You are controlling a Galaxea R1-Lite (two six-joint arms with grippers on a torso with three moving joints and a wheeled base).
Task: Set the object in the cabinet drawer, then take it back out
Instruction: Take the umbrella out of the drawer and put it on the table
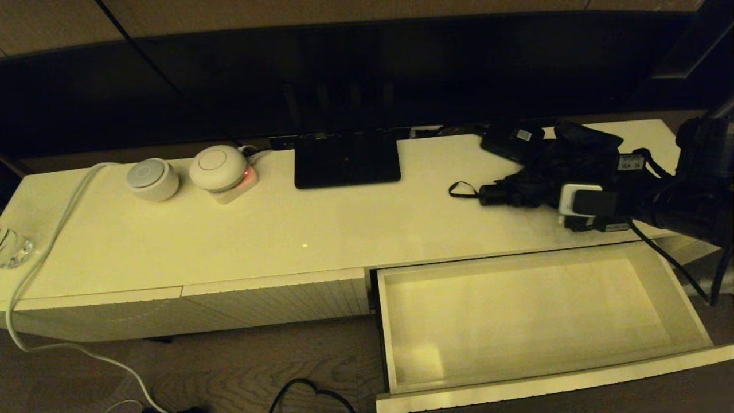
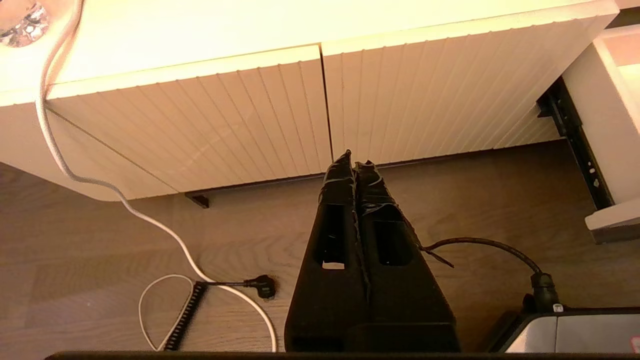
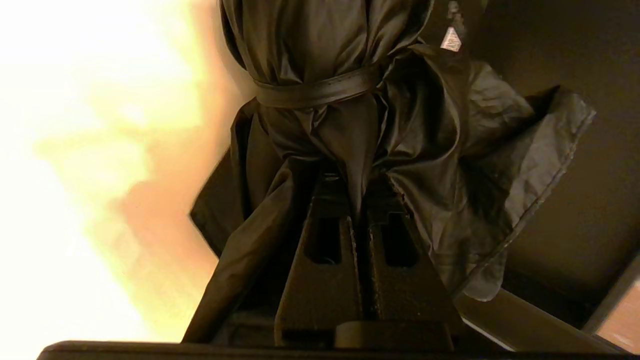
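Drawer point(image 1: 539, 321) stands pulled out, interior bare. Behind it on the counter point(image 1: 287, 229) lies the umbrella point(image 1: 545, 172), right gripper point(image 3: 357, 200) at its canopy; only the right wrist view shows jaws pinched together on fabric. Left wrist view alone shows left gripper point(image 2: 354, 162), jaws together, above floor.

Looks like a home living room: long, low cream-white media cabinet point(image 1: 275, 229) with ribbed fronts, standing on wood-grain floor point(image 2: 125, 260). Dark flat television point(image 1: 344, 74) on a flat black stand base point(image 1: 347, 158) at the back. Small round white devices point(image 1: 183, 172) and a white cable point(image 1: 51, 229) at the left end.
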